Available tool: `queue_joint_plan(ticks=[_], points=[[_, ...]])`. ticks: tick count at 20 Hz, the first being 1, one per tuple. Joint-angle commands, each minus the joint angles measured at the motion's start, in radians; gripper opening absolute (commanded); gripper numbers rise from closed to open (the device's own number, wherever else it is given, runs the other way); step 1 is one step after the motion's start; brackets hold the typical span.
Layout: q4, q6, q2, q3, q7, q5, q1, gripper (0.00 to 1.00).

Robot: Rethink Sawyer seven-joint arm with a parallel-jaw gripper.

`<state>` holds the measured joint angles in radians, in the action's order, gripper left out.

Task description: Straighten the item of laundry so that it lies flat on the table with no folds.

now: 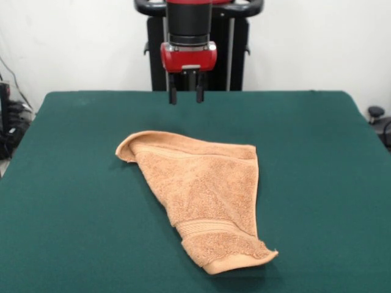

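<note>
1. While the arm hangs at the far side of the surface [73,183], the pincer [186,96] sits above the green cloth with its two dark fingers [173,95] parted by a clear gap and nothing between them. It holds nothing and is well apart from the towel.

2. Front view, task item: the towel [204,198] lies near the middle of the surface, a little toward the camera side. Outline is roughly triangular, not rectangular. One corner at the upper left [125,148] curls over on itself. A woven band [211,227] crosses near the hemmed end [238,261] at the bottom.

3. Step in hand, as judged: the approach before any grasp. The towel looks folded over on a diagonal, so flattening is not yet done.

4. Next move, as judged: the pincer needs to descend onto an edge or corner of the upper layer only, close on it, and draw it outward so the fold opens. Pinching both layers together would just drag the whole towel.

5. Hard to make out: which edge is the fold and which is free cannot be told for certain. The underside layer is hidden. The arm is cut off at the top edge.

6. Overhead view: none supplied for this moment, so no check from above.
</note>
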<state>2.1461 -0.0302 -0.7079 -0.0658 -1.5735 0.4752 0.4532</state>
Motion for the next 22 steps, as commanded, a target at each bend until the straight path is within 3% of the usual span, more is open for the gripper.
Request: queue_joint_plan(ticks=[1,3,9,22], points=[[-0.047,-0.02,-0.004,-0.068,-0.121,0.013,-0.009,1.0],[-0.059,-0.046,-0.002,-0.017,-0.129,0.014,-0.046,1.0],[-0.04,0.002,-0.019,-0.079,-0.098,0.03,-0.009,1.0],[-0.036,0.062,-0.059,-0.101,-0.089,0.005,0.012,1.0]])
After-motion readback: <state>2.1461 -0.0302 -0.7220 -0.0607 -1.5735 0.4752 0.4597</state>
